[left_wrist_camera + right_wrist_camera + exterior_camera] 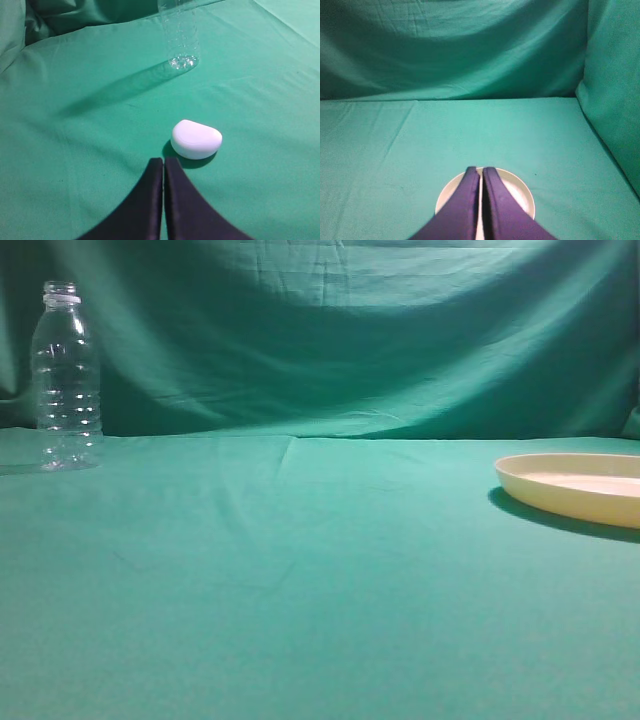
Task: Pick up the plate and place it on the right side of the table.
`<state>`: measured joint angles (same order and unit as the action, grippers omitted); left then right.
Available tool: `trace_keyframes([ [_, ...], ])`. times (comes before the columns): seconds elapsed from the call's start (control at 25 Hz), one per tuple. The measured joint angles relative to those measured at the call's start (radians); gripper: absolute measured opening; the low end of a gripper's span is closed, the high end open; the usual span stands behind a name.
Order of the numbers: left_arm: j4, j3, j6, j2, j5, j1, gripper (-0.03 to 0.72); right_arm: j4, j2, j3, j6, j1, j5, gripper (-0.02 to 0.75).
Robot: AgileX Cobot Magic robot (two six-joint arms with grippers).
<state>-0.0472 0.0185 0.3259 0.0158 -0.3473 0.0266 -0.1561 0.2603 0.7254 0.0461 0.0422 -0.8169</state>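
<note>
The cream-yellow plate (575,485) lies flat on the teal-green table (300,580) at the far right, cut off by the frame edge. In the right wrist view the plate (521,192) lies below my right gripper (481,170), whose dark jaws are closed together above it and hold nothing. My left gripper (163,160) is shut and empty, hovering over the cloth just short of a small white rounded object (196,139). Neither gripper shows in the exterior view.
A clear plastic bottle (67,380) stands upright at the far left near the backdrop; its base shows in the left wrist view (182,45). Green cloth rises as a backdrop behind the table and as a side wall on the right (615,100).
</note>
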Motion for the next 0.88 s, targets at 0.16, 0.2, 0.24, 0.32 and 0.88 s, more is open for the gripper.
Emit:
trace_keyframes([
  [0.16, 0.0, 0.0, 0.0, 0.0, 0.0, 0.0, 0.0, -0.033, -0.109, -0.022, 0.023, 0.0, -0.01, 0.0],
  [0.2, 0.0, 0.0, 0.0, 0.0, 0.0, 0.0, 0.0, -0.035, -0.133, -0.022, 0.024, 0.0, -0.019, 0.0],
  [0.24, 0.0, 0.0, 0.0, 0.0, 0.0, 0.0, 0.0, -0.037, -0.151, -0.022, 0.024, 0.0, -0.034, 0.0],
  [0.32, 0.0, 0.0, 0.0, 0.0, 0.0, 0.0, 0.0, -0.037, -0.18, -0.022, 0.026, 0.0, -0.055, 0.0],
  [0.88, 0.0, 0.0, 0.0, 0.0, 0.0, 0.0, 0.0, 0.043, -0.231, -0.343, 0.028, 0.0, 0.307, 0.0],
])
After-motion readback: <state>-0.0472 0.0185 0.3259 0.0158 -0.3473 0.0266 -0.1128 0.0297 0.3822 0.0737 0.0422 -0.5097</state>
